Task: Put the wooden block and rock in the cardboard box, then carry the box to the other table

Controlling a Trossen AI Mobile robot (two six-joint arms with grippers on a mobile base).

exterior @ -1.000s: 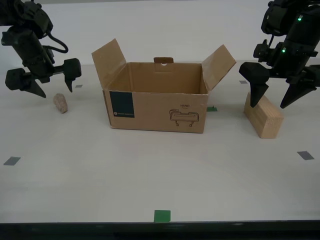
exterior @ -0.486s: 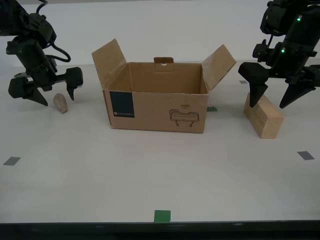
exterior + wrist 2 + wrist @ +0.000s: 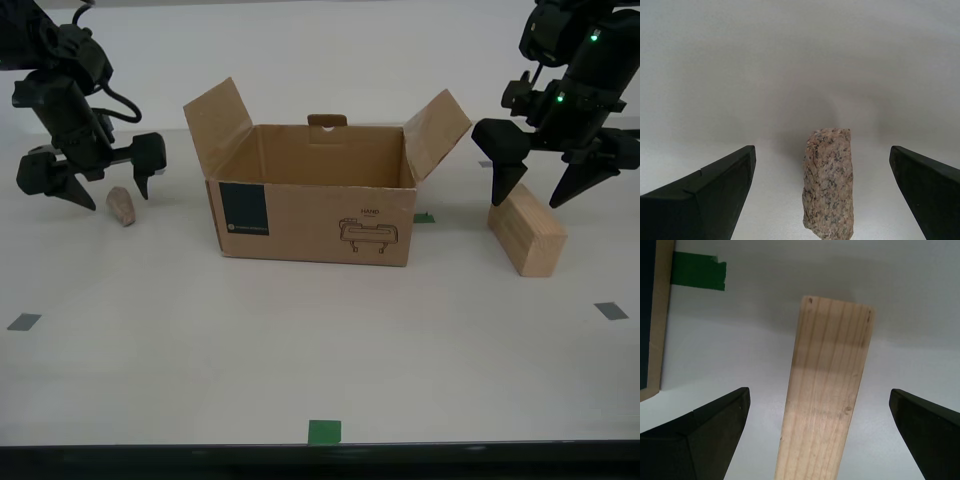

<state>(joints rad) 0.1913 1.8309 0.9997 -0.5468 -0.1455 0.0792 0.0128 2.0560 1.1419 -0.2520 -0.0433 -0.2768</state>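
Observation:
The open cardboard box [image 3: 310, 215] stands mid-table with its flaps up; its inside shows nothing. The rock [image 3: 120, 206] lies at the exterior view's left. My second gripper [image 3: 100, 188] hangs open just over it, and the rock [image 3: 829, 182] sits between the dark fingers [image 3: 715, 190]. At the exterior view's right the wooden block [image 3: 527, 232] rests on the table. My first gripper [image 3: 527, 198] is open above its upper end, with the block [image 3: 827, 400] centred between the fingers [image 3: 710, 435]. The other table is out of view.
Grey tape squares [image 3: 23, 322] [image 3: 611, 311] and a green tape mark [image 3: 323, 432] lie on the table near its front edge. Another green mark [image 3: 697, 271] sits by the box's corner [image 3: 650, 315], between box and block.
My second gripper has come down and toward the rock, then held still. My first gripper has risen slightly above the block. Box, rock and block have not moved.

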